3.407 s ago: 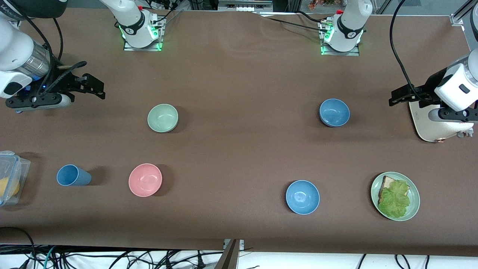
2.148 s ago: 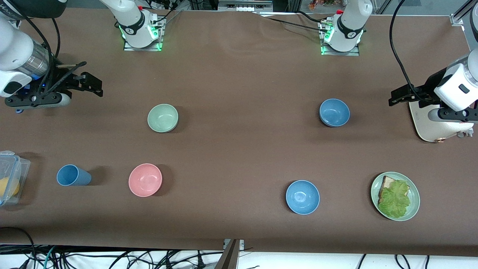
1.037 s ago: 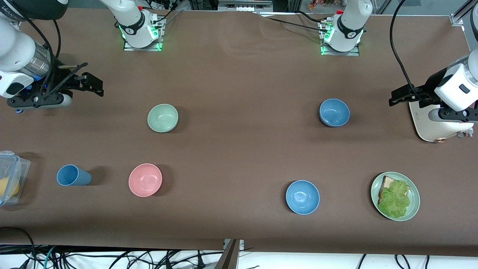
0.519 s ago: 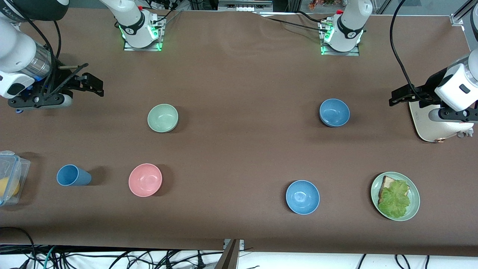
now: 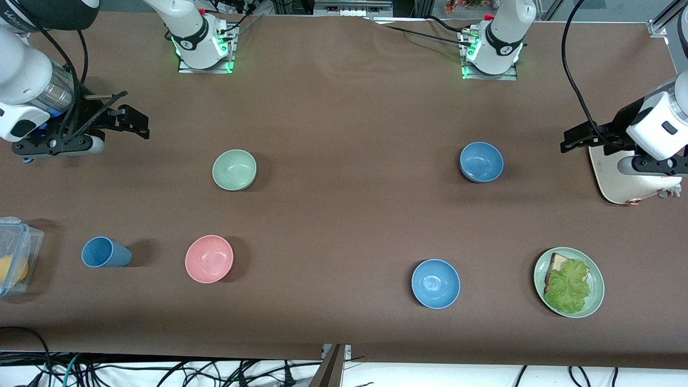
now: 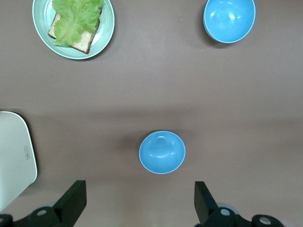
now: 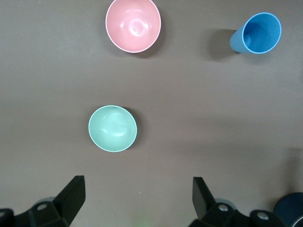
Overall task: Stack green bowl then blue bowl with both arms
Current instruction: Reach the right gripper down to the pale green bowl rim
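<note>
You see the green bowl [image 5: 234,169] upright on the brown tabletop [image 5: 344,215], toward the right arm's end. The right tool [image 5: 131,122] hangs over bare tabletop at about 10 o'clock from this bowl in the front view, well apart from it. Its fingers [image 7: 71,191] are spread wide and hold nothing; in the right wrist view the green bowl [image 7: 112,128] is in front of them, apart from the tips.

The blue bowl [image 5: 481,161], the greyish one, stands toward the left arm's end. The left tool [image 5: 578,138] is over the tabletop at about 3 o'clock from it in the front view, near the edge of a white board [image 5: 618,180]. This tool is also wide open and empty; in the left wrist view the blue bowl [image 6: 162,152] lies ahead of the two fingers [image 6: 72,198], not touching them.

Nearer to the front camera you find a pink bowl [image 5: 209,258], a blue cup [image 5: 105,252], a brighter blue bowl [image 5: 435,283] and a green plate [image 5: 595,279] with bread and lettuce.
</note>
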Controlling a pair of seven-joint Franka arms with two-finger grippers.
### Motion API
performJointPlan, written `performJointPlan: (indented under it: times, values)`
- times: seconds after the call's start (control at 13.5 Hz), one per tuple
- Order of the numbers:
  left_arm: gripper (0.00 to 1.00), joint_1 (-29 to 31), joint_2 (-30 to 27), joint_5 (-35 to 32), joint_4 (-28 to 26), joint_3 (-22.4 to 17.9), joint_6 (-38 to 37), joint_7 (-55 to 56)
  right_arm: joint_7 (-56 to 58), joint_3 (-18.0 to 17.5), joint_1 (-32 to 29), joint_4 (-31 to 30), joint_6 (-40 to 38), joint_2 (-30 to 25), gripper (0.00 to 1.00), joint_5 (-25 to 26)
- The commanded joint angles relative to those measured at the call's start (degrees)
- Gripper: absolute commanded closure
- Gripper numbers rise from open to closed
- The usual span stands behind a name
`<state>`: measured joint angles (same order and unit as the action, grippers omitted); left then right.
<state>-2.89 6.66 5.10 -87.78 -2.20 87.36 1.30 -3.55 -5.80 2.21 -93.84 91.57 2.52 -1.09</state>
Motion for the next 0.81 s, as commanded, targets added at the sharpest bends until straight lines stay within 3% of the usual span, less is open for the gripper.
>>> performJointPlan:
  times: [0.0,0.3,0.74]
  values:
    - [0.0,0.1,1.0,-1.3,2.2,0.2,-1.3,0.4,-0.4,-0.8,-0.9,-1.5,0.2,-0.5,0.0,0.8]
    - [0.0,-0.1,1.0,-1.3,2.2,0.2,-1.3,0.4,-0.6,-1.0,-0.9,-9.3,6.3,-0.2,0.0,0.2]
    - [0.0,0.1,1.0,-1.4,2.2,0.2,-1.3,0.3,-3.1,-1.5,0.1,-29.4,33.2,0.8,0.0,-0.3]
